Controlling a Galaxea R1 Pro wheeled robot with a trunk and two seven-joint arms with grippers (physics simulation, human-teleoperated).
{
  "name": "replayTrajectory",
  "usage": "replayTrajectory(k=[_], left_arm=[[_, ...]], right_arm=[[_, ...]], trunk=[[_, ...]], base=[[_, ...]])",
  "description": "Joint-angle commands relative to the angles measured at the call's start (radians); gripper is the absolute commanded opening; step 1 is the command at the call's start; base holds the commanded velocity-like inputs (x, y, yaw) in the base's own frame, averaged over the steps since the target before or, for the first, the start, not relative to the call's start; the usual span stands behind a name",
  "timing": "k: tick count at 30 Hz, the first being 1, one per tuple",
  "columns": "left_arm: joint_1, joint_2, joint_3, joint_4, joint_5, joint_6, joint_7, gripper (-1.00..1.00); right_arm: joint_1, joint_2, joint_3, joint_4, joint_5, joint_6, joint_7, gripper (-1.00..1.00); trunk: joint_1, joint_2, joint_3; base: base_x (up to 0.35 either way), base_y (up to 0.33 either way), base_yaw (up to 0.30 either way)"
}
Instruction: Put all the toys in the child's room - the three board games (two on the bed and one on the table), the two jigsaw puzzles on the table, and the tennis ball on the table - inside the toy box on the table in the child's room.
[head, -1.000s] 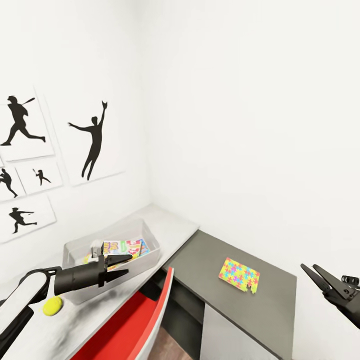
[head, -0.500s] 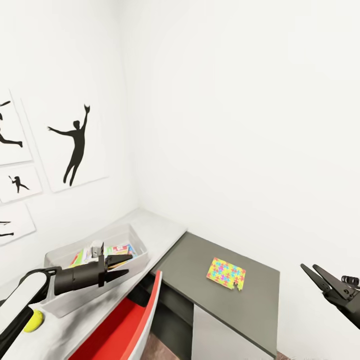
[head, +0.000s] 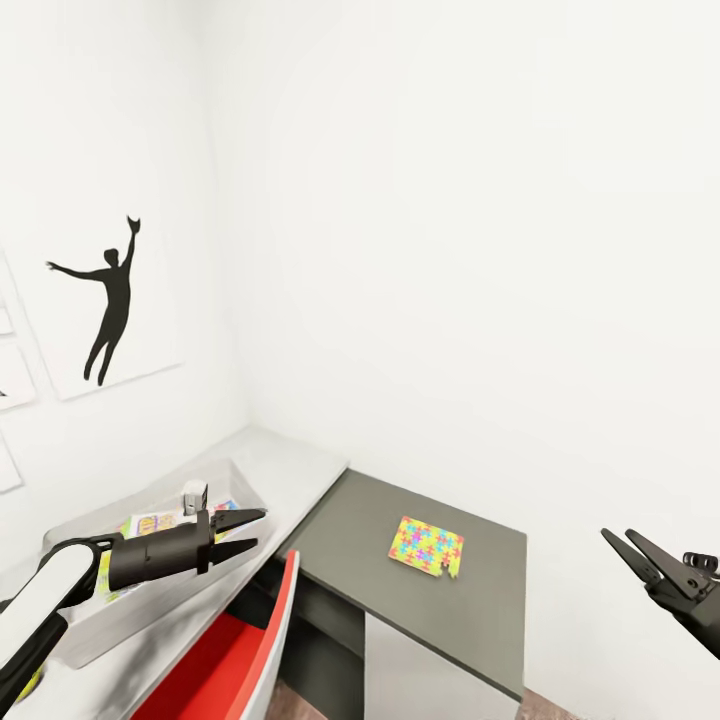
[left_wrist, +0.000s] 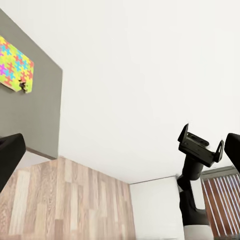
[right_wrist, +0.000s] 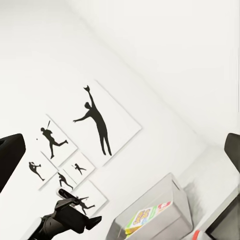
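We've got the jigsaw puzzle (head: 427, 546) lying flat on the low dark-grey cabinet (head: 480, 600), well apart from both arms & nothing touching it; it also shows in the left wrist view (left_wrist: 16, 64); toy box (head: 215, 478) sits on the pale table (head: 290, 462) w/ printed game boxes (head: 150, 525) already inside; a sliver of yellow-green at the lower left edge may be the tennis ball (head: 28, 682), can't be sure; a red chair back (head: 268, 640) stands betw. table & cabinet. Left gripper (head: 243, 530) hangs over the bin's near side, fingers wide apart, empty; right gripper (head: 632, 550) is spread wide, empty, off to the cabinet's right. Step in hand, as we judge it: fetch the puzzle w/ the right arm, it's nearer. To do it well we'd come down over one edge of the thin box, since flat on the top it gives little to pinch; maybe nudge it to overhang the cabinet edge first; close firmly, lift level, keep clear of the chair en route to the bin.
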Motion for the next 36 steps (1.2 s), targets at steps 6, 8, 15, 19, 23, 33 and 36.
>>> replayTrajectory(k=[6, 8, 15, 19, 23, 33, 36], left_arm=[[0.0, 0.001, -0.001, 0.0, -0.009, 0.0, -0.01, 1.0], [0.0, 0.0, -0.001, 0.0, -0.009, 0.0, -0.01, 1.0], [0.0, 0.0, -0.002, 0.0, -0.026, -0.002, -0.01, 1.0], [0.0, -0.001, -0.001, 0.0, -0.065, -0.003, -0.011, 1.0], [0.0, -0.001, -0.001, 0.0, -0.078, -0.004, -0.016, 1.0], [0.0, -0.001, -0.001, 0.0, -0.084, -0.006, -0.027, 1.0], [0.0, -0.001, -0.001, 0.0, -0.084, -0.006, -0.027, 1.0]], right_arm=[[0.0, -0.001, 0.0, 0.001, -0.004, 0.006, 0.0, 1.0], [0.0, -0.001, 0.0, 0.001, -0.004, 0.005, 0.0, 1.0], [0.0, -0.001, 0.0, 0.012, -0.003, 0.002, 0.0, 1.0], [0.0, 0.001, 0.001, 0.014, -0.001, -0.001, -0.004, 1.0], [0.0, 0.001, 0.001, 0.016, -0.003, -0.002, -0.006, 1.0], [0.0, 0.0, 0.001, 0.017, -0.001, 0.0, -0.004, 1.0], [0.0, 0.0, 0.0, 0.017, -0.002, 0.0, -0.004, 1.0]], trunk=[[0.0, -0.001, 0.008], [0.0, -0.001, 0.01], [0.0, -0.001, 0.015], [0.0, -0.001, 0.015], [0.0, -0.001, 0.015], [0.0, -0.001, 0.015], [0.0, -0.001, 0.015]], base=[[0.0, 0.0, -0.198], [0.0, 0.0, -0.198], [0.0, 0.0, -0.102], [0.0, 0.0, -0.013], [0.0, 0.0, -0.004], [0.0, 0.0, 0.0], [0.0, 0.0, 0.0]])
